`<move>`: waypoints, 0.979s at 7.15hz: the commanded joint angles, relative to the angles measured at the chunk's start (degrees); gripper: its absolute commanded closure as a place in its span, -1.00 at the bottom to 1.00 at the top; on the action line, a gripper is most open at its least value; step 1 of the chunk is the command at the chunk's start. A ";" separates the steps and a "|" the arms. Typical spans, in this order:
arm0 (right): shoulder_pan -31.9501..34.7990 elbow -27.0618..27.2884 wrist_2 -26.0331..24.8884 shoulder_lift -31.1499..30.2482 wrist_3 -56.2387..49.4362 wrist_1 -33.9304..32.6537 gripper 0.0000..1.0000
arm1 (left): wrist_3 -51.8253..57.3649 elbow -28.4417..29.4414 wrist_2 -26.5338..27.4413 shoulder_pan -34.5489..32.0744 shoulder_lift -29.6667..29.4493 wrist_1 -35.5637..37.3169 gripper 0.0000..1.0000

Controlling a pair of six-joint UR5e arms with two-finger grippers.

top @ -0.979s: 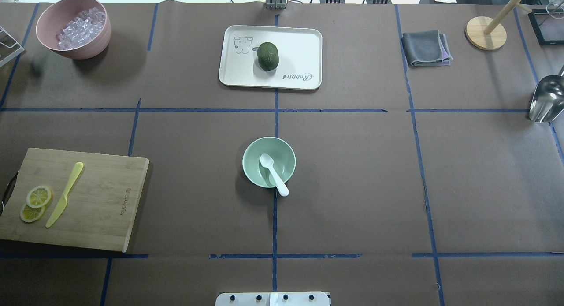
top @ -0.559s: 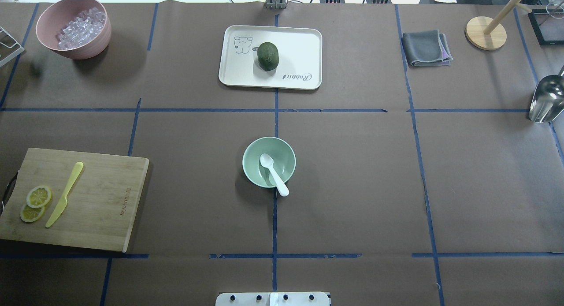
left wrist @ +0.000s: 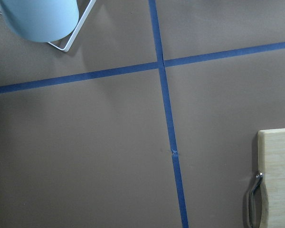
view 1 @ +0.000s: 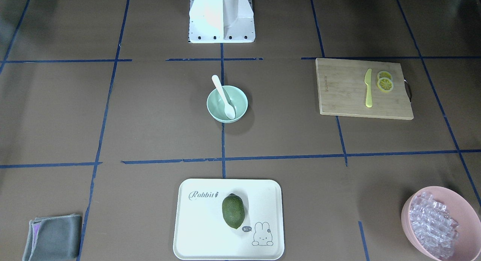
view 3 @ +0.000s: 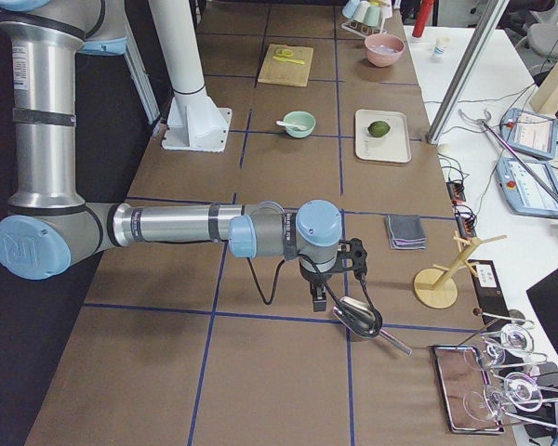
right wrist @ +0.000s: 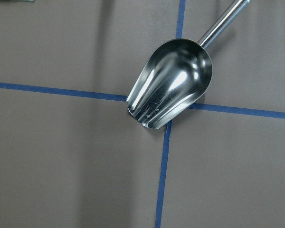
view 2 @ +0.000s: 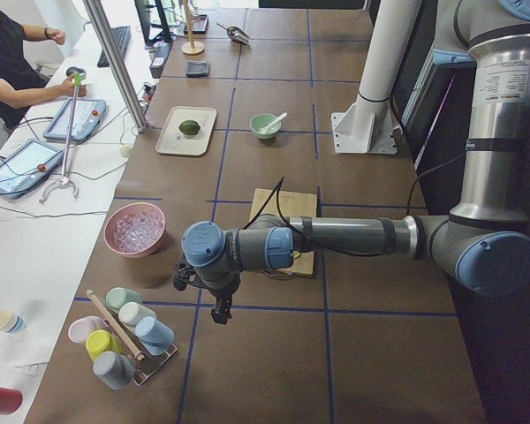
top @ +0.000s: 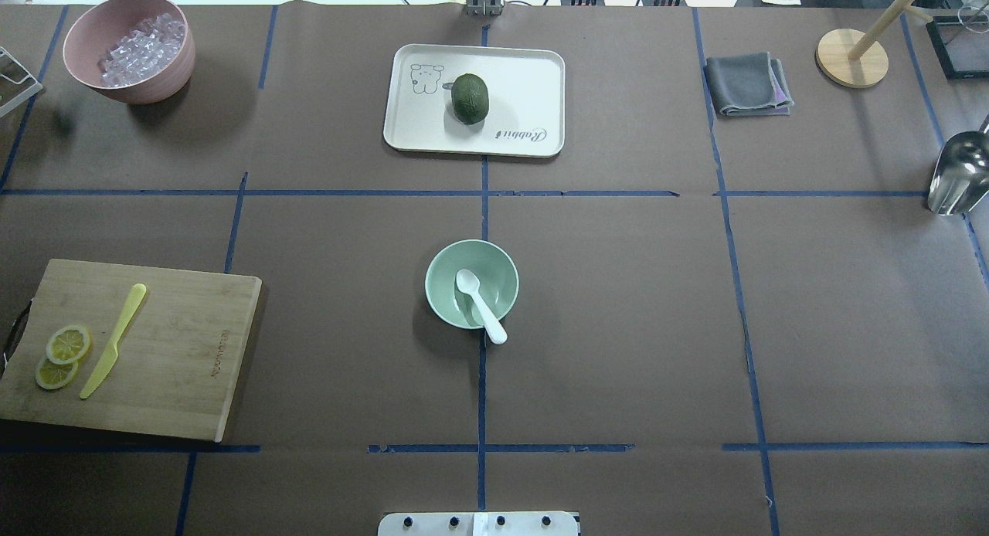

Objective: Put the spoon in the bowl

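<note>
The white spoon lies in the pale mint-green bowl at the table's middle. Its head rests inside and its handle leans over the rim on the robot's side, as the front-facing view also shows (spoon, bowl). The left gripper hangs far off at the table's left end, next to a rack of cups. The right gripper hangs at the right end, by a metal scoop. Both show only in the side views, so I cannot tell whether they are open or shut. Neither is near the bowl.
A bamboo board with lemon slices and a yellow-green knife lies front left. A pink bowl of ice stands back left. A white tray holds a green fruit. A grey cloth and a wooden stand are back right.
</note>
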 commanded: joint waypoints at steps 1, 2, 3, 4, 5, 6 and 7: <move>0.53 0.01 0.14 0.17 -0.04 0.00 -1.00 | -0.46 -0.04 0.21 -0.02 -0.46 0.12 -1.00; 0.79 -0.08 0.23 0.26 -0.04 0.00 -1.00 | -0.46 0.22 0.30 -0.02 -0.29 0.12 -1.00; 0.79 -0.08 0.23 0.26 0.05 -0.09 -1.00 | -0.37 0.31 1.43 -0.02 -0.11 0.12 -1.00; 0.79 -0.08 0.15 0.26 -0.03 -0.09 -1.00 | -0.37 0.40 1.97 -0.02 -0.11 0.12 -1.00; 0.79 -0.16 0.15 0.26 -0.04 -0.09 -1.00 | -0.37 0.49 1.97 -0.02 -0.11 0.12 -1.00; 0.79 -0.25 0.06 0.26 -0.04 -0.09 -1.00 | -0.37 0.49 1.97 -0.02 -0.11 0.12 -1.00; 0.79 -0.25 0.06 0.35 -0.04 -0.09 -1.00 | -0.37 0.49 1.97 -0.02 -0.11 0.12 -1.00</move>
